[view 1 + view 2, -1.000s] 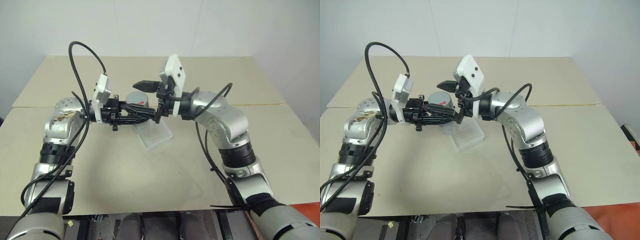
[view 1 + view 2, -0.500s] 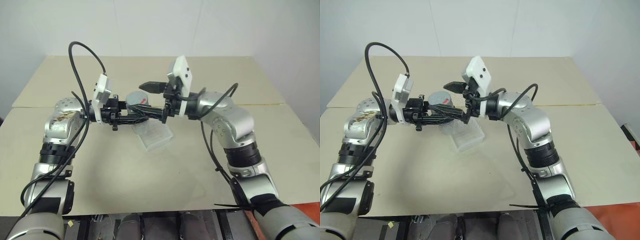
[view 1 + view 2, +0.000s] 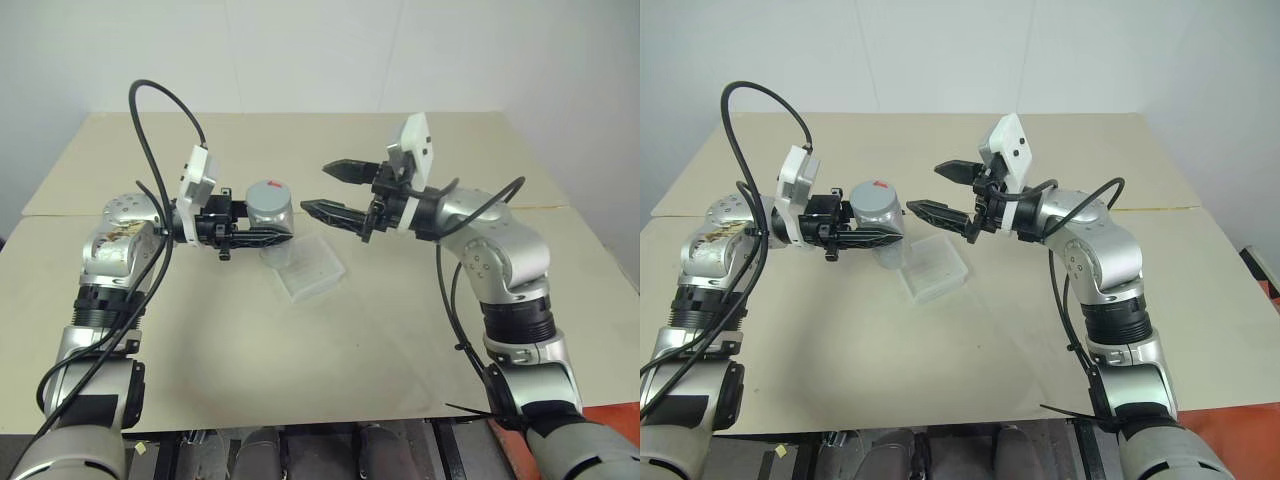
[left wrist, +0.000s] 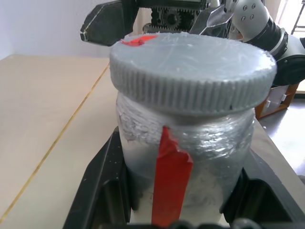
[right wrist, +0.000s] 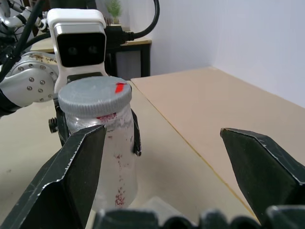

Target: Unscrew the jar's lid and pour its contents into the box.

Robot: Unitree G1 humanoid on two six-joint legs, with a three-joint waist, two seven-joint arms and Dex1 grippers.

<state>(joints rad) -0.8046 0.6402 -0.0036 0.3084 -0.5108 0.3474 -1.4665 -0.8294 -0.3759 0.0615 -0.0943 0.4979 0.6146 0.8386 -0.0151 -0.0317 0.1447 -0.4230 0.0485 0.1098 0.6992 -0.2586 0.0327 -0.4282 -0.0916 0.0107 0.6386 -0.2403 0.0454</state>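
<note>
Since the earlier frame the right gripper has drawn back toward the right of the picture, jaws spread wide and empty, so it no longer reaches around the round flat grey lid. Left gripper stays clamped on the small silvery jar with red mark, upright at centre left, above the clear shallow plastic box. If the lid is only half loosened, tilting could drop it and scatter the contents outside the box.

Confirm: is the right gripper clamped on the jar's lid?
No. The right gripper stands open, apart from the lid on the jar.
</note>
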